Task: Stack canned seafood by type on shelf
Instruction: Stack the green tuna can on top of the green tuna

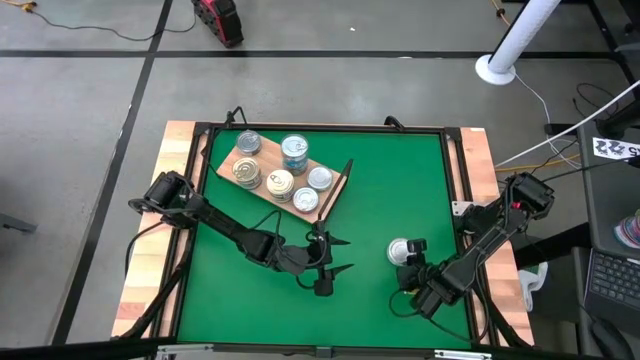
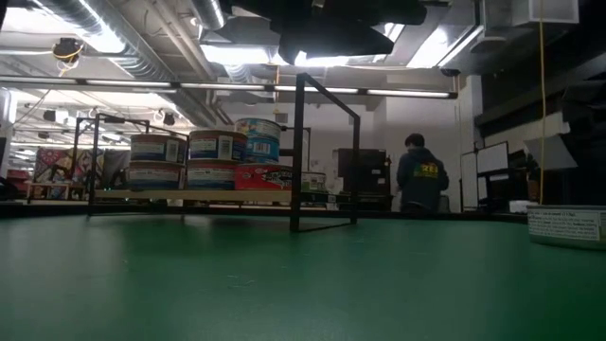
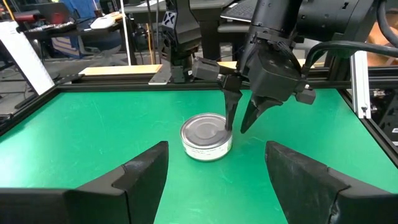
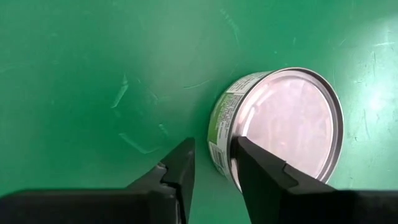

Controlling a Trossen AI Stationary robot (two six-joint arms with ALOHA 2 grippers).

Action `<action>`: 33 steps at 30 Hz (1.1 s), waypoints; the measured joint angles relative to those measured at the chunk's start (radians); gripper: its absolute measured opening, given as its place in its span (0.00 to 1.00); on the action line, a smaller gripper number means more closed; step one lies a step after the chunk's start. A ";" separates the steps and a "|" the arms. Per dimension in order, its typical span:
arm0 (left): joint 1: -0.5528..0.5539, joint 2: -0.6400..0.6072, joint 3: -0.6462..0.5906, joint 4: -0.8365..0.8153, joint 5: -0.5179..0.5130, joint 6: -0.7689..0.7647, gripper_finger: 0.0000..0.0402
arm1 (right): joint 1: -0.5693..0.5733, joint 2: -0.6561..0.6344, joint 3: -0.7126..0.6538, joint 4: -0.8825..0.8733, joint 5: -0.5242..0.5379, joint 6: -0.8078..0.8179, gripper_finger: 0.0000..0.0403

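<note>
One silver-topped tin (image 1: pixel 399 249) with a green-and-white label stands alone on the green mat at the near right. It also shows in the left wrist view (image 3: pixel 206 137) and the right wrist view (image 4: pixel 286 124). My right gripper (image 4: pixel 211 152) is open, pointing down at the tin's rim. One finger stands over the lid and the other outside the wall. My left gripper (image 1: pixel 342 254) is open and holds nothing, hovering at mid-mat and facing the tin. The wooden shelf (image 1: pixel 268 158) lies at the far left, with several tins (image 2: pixel 213 156) stacked on it in two layers. My right gripper comes at the lone tin from above, fingers pointing down. One finger (image 4: pixel 261 171) is over the edge of the lid (image 4: pixel 249 134); the other (image 4: pixel 177 171) is beside the label wall. Whether either finger touches the tin, I cannot tell. The tin sits flat on the mat.
The shelf's black wire frame end (image 1: pixel 338 185) sticks up near my left gripper. The mat is ringed by a black frame and wooden table edges (image 1: pixel 485 160). Bare green mat (image 1: pixel 400 180) lies between shelf and tin. A person (image 2: pixel 422 180) stands in the room far behind.
</note>
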 joint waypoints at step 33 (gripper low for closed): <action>-0.005 -0.001 0.000 0.015 0.066 0.059 0.65 | -0.066 0.000 0.000 0.131 0.025 -0.011 0.00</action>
